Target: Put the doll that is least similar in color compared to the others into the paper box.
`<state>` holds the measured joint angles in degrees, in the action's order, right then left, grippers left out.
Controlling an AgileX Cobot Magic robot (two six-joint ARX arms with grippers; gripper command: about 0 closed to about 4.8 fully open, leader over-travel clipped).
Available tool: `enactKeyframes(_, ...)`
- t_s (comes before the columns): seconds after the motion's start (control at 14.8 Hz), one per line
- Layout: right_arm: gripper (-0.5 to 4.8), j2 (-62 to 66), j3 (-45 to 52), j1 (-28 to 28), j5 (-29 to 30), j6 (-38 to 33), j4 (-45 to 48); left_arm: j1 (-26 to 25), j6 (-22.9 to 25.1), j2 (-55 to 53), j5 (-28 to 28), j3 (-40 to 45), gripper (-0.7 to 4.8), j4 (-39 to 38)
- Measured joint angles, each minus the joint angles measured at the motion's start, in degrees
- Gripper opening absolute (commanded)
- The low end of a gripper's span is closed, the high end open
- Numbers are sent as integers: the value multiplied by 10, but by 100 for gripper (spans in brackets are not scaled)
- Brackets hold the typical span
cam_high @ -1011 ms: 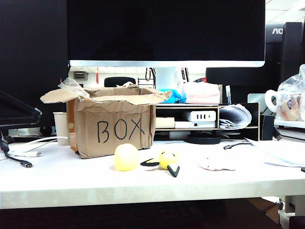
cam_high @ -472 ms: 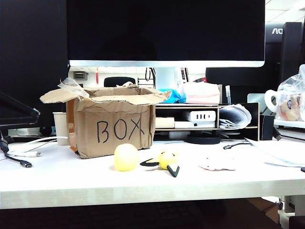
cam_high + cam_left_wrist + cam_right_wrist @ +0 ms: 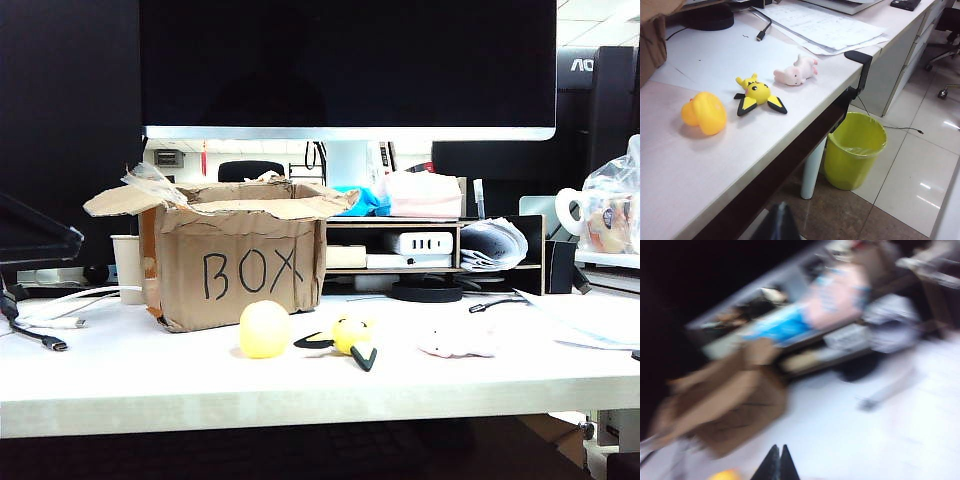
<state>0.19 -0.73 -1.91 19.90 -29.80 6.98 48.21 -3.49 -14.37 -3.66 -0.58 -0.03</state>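
Note:
The doll (image 3: 455, 342) (image 3: 796, 72), whitish pink and lumpy, lies on the white table right of the two yellow toys. These are a yellow rubber duck and a bright yellow toy with black tips (image 3: 352, 335) (image 3: 757, 93). Behind the duck stands the paper box (image 3: 240, 265) (image 3: 725, 405), open on top, marked "BOX". My left gripper (image 3: 781, 220) hangs shut off the table's front edge, well short of the toys. In the blurred right wrist view, my right gripper (image 3: 779, 462) is shut and empty, above the table in front of the box. Only my left gripper shows in the exterior view, at the left edge.
A large monitor (image 3: 350, 65) and a desk shelf (image 3: 420, 245) stand behind the box. Cables (image 3: 45, 325) lie at the left, papers (image 3: 825, 30) at the right. A yellow-green waste bin (image 3: 855, 150) stands on the floor beside the table leg.
In the exterior view the box and all three toys stay where they were. No gripper has come into that view.

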Motion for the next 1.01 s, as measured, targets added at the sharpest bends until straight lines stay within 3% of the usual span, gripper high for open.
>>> enactKeyframes(0.13,-5,5,-51,0,63,0,-25,0,0,0,0,0,-5,0)
enactKeyframes(0.2,-5,18,-82,0,65,15,-51,0,0,0,0,0,-5,0)
enactKeyframes(0.34,-5,109,-175,0,47,120,-161,0,0,0,0,0,-5,0)
enactKeyframes(0.61,-5,376,-393,-12,42,258,-299,0,0,0,0,0,-5,0)
enactKeyframes(0.74,-5,527,-499,-73,33,362,-436,0,0,0,0,0,-5,0)
enactKeyframes(0.88,-5,627,-554,-129,0,423,-506,0,0,0,0,0,-5,0)
enactKeyframes(1.01,-5,752,-610,-183,-82,481,-540,0,0,1,0,0,-5,0)
